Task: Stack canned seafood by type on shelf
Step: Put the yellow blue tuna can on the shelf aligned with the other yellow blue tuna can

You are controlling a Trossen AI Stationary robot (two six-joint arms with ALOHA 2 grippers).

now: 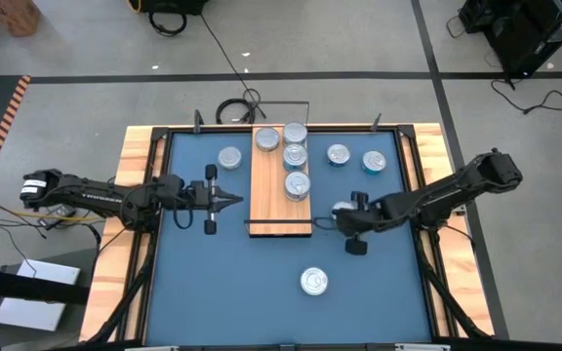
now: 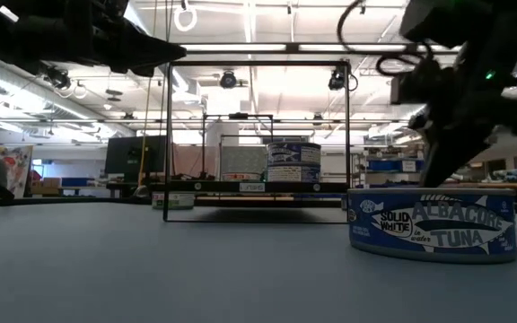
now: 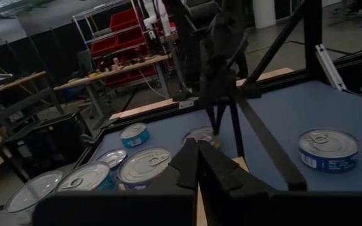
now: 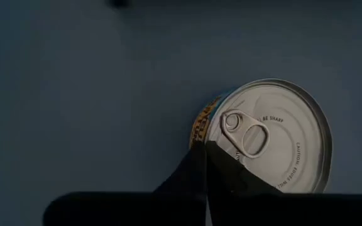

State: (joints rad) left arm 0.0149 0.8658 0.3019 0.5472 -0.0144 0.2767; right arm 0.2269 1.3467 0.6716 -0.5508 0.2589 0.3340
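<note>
High view: the shelf (image 1: 281, 195) is seen lying on the blue counter (image 1: 261, 292) between the two arms, with tins set on it, one (image 1: 298, 184) near its middle and others (image 1: 295, 134) at its far end. Three more tins (image 1: 338, 154) are placed on the counter beside the shelf, and a lone tin (image 1: 313, 282) is seen well apart, near the front edge. The left claw (image 1: 234, 199) is held clenched and empty, its tips just at the shelf's left edge. The right claw (image 1: 345, 223) is clenched too, by the shelf's near right corner; in the right wrist view its shut fingers (image 4: 200, 172) are seen over the rim of a tin (image 4: 275, 138) lying below, not gripped. In the low view a blue tuna tin (image 2: 433, 223) is shown close to the camera.
</note>
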